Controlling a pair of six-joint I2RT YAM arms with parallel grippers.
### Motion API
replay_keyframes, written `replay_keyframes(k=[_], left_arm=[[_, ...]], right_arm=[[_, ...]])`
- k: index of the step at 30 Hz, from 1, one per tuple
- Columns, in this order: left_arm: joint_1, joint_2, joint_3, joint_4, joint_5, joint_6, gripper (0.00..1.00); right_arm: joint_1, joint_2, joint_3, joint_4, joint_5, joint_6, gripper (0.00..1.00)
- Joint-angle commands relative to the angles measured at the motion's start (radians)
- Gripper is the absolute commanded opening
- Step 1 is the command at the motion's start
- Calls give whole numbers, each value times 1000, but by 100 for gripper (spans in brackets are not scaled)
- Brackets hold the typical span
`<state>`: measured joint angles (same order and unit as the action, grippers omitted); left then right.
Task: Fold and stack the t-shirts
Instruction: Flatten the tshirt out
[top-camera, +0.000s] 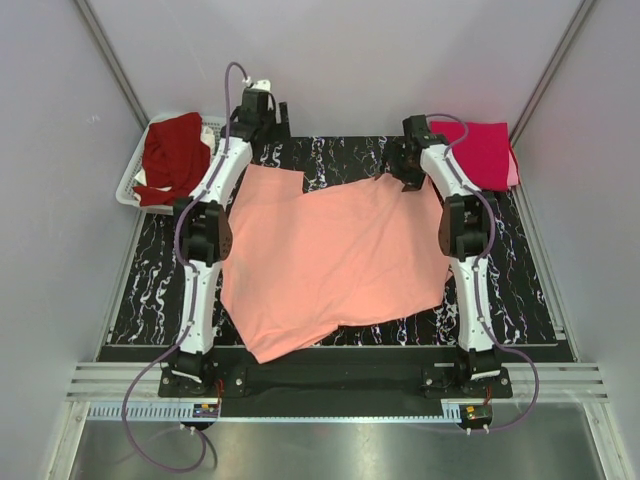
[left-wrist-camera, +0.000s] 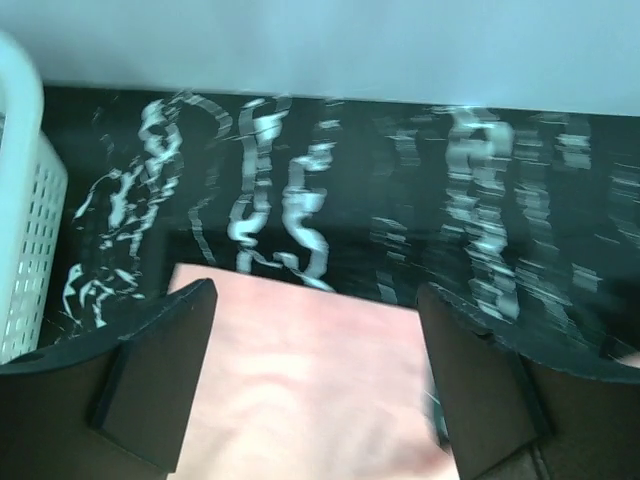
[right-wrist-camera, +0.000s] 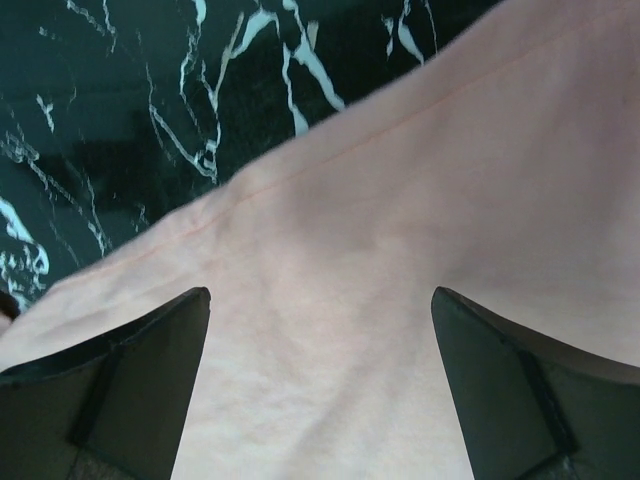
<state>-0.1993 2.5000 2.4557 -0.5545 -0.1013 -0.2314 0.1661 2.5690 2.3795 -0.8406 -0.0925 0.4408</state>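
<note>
**SALMON TEE: HANDLING AND GRIP POINTS**

The black, white-veined marble-pattern table mat (top-camera: 500, 290) carries the work. The salmon-peach cotton t-shirt (top-camera: 335, 265) lies spread nearly flat across its centre, between my two arms.

Handling, as I judge it: the tee is light, soft and limp, with no stiffness. It will sag, drag and crease if lifted from one point only. It is not fragile and not slippery on the mat. I should take hold at the far edge with both tools at once, left at the far-left corner and right at the stitched hem, pinching fabric only.

Appearance: plain and unprinted, with a few shallow wrinkles. The outline is irregular, and the near-left corner hangs toward the table edge.

The bright crimson-magenta t-shirt (top-camera: 487, 150) lies at the far right with a light pink t-shirt (top-camera: 514, 175) showing at its edge. The dark maroon-red t-shirt (top-camera: 172, 150) sits heaped in the white perforated plastic basket (top-camera: 128, 185) at far left.

My left gripper (left-wrist-camera: 315, 300) is spread wide above the tee's corner and holds nothing. My right gripper (right-wrist-camera: 320, 300) is also spread wide, over the hem, and holds nothing.
</note>
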Motion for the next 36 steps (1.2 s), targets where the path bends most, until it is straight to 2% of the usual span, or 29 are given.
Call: replay_keyframes(k=[1, 5, 6, 8, 9, 10, 12, 13, 15, 16, 18, 21, 26, 30, 36], left_arm=[[-89, -284, -94, 93, -27, 56, 88], [-141, -542, -370, 0, -60, -40, 84], [-158, -649, -505, -14, -72, -66, 81], [-178, -760, -654, -30, -81, -124, 79], [-202, -864, -798, -30, -80, -141, 78], [-218, -912, -860, -30, -74, -152, 77], [-274, -1018, -1008, -62, -92, -167, 77], [-293, -1047, -1053, -70, -107, -172, 76], [-330, -1117, -1183, -81, -132, -183, 75], [-331, -1139, -1228, -81, -135, -206, 74], [-330, -1201, -1354, -64, -138, -223, 74], [-325, -1259, -1461, -38, -137, -252, 74], [-324, -1320, -1509, -61, -135, -264, 73], [-322, -1382, -1569, -62, -112, -281, 74], [-322, -1449, -1641, -73, -98, -309, 74]], right_arm=[[-5, -224, -93, 90, -41, -24, 100], [-5, -401, -251, 90, -24, -25, 100], [-5, -443, -297, 92, -15, -25, 100], [-7, -579, -469, 89, 43, -28, 100], [-7, -677, -536, 93, 80, -21, 100], [-8, -725, -677, 97, 121, -11, 100], [-40, -878, -832, 136, 200, 34, 100], [-100, -926, -988, 162, 171, 48, 99], [-190, -1039, -1132, 227, 111, 96, 96], [-236, -1065, -1240, 241, 50, 104, 91], [-325, -1099, -1316, 252, 5, 105, 87], [-368, -1080, -1400, 253, -59, 84, 79], [-395, -1049, -1476, 294, -105, 90, 70], [-395, -1046, -1529, 325, -115, 118, 54], [-395, -1078, -1562, 324, -62, 124, 51]])
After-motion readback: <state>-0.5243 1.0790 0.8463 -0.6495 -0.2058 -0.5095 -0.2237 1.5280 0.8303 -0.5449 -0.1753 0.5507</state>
